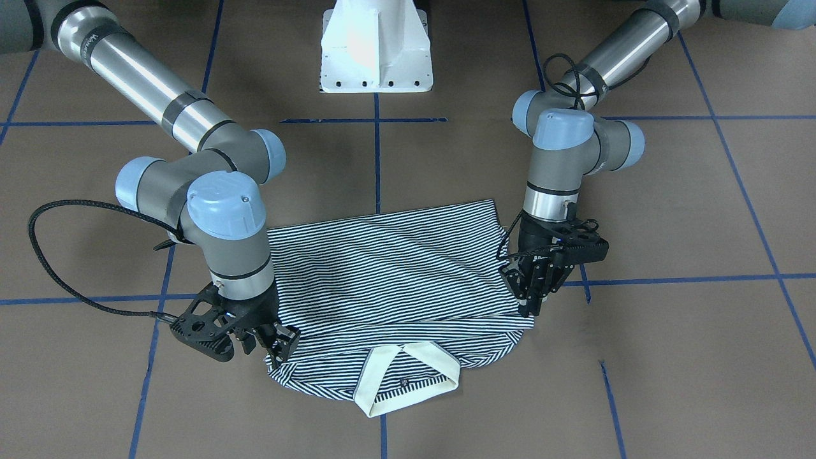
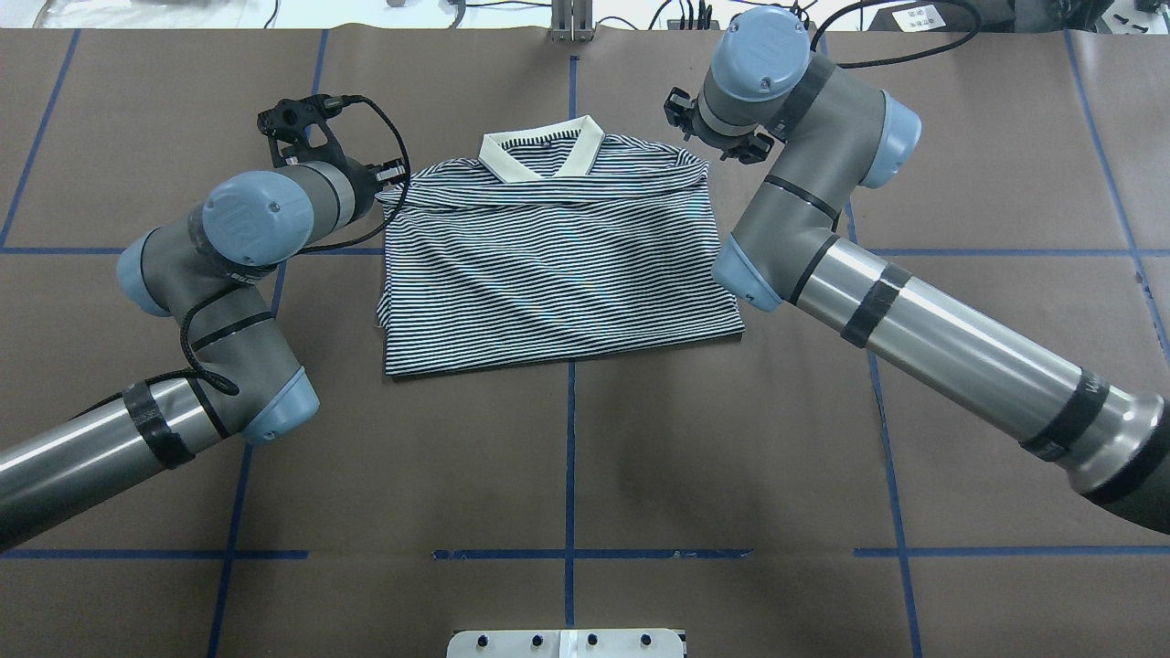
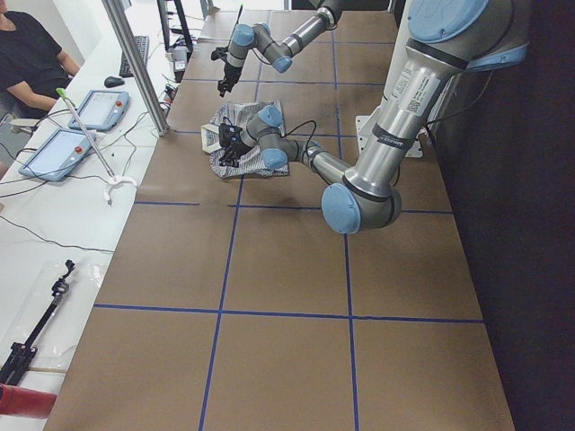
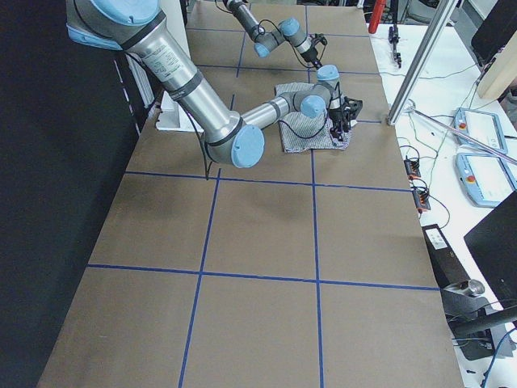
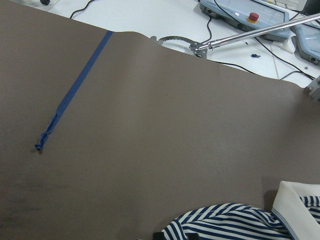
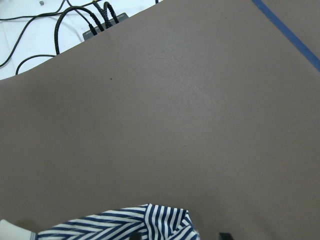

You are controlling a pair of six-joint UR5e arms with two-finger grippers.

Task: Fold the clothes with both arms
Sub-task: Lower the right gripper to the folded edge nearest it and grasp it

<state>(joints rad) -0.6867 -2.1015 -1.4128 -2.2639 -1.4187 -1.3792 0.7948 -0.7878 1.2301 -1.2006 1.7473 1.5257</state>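
- Lying folded on the counter (image 1: 669, 370), the striped polo shirt (image 1: 395, 274) points its cream collar (image 1: 417, 354) away from the robot.
- Left fingers (image 1: 530, 305) and right fingers (image 1: 284, 344) sit at its opposite shoulder corners; whether they pinch cloth, I cannot tell.

Blue tape lines (image 1: 377, 166) are crossing the brown table (image 1: 669, 357) in a grid. A white pedestal (image 1: 376, 54) is standing at its far edge. Beside the table, a person (image 3: 25, 49) in black is sitting near two pendants (image 3: 93, 109) lying on a white bench (image 3: 54, 224).
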